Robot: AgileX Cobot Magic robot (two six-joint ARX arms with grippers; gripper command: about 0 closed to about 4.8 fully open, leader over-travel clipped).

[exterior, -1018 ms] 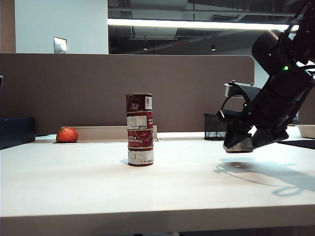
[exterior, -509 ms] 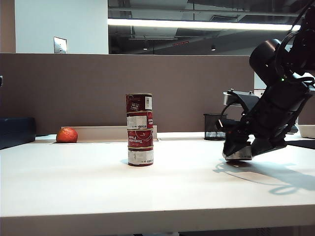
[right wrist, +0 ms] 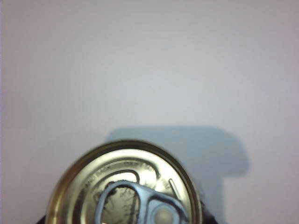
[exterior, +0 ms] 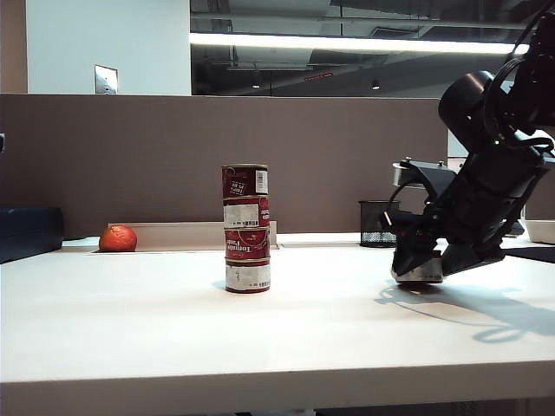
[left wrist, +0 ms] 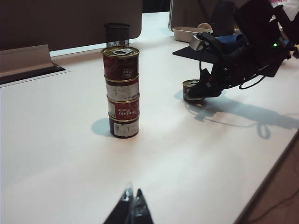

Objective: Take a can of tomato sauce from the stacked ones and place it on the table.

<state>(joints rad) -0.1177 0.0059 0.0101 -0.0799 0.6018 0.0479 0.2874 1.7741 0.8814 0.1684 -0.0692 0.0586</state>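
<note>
The stacked ones (exterior: pixel 246 228) are several dark-red-and-white tins in one upright column mid-table, also in the left wrist view (left wrist: pixel 122 91). Off to the right, my right gripper (exterior: pixel 421 264) is shut on the can of tomato sauce (exterior: pixel 422 272), holding it down at the table (exterior: pixel 286 338); whether it touches I cannot tell. In the left wrist view this can (left wrist: pixel 192 90) sits low over its shadow. Its gold lid (right wrist: pixel 126 186) with pull tab shows at the bottom of the right wrist view. My left gripper (left wrist: pixel 133 201) is shut and empty, near the table's front, far from the stack.
An orange-red round fruit (exterior: pixel 117 237) lies at the back left by a brown partition. A black mesh cup (exterior: pixel 378 223) stands at the back, behind the right arm. A white tray (exterior: pixel 542 230) sits far right, and a dark box (exterior: pixel 30 232) far left.
My right gripper has come down with the can, from hanging above the table to its surface. The stack and the left gripper have not moved.
</note>
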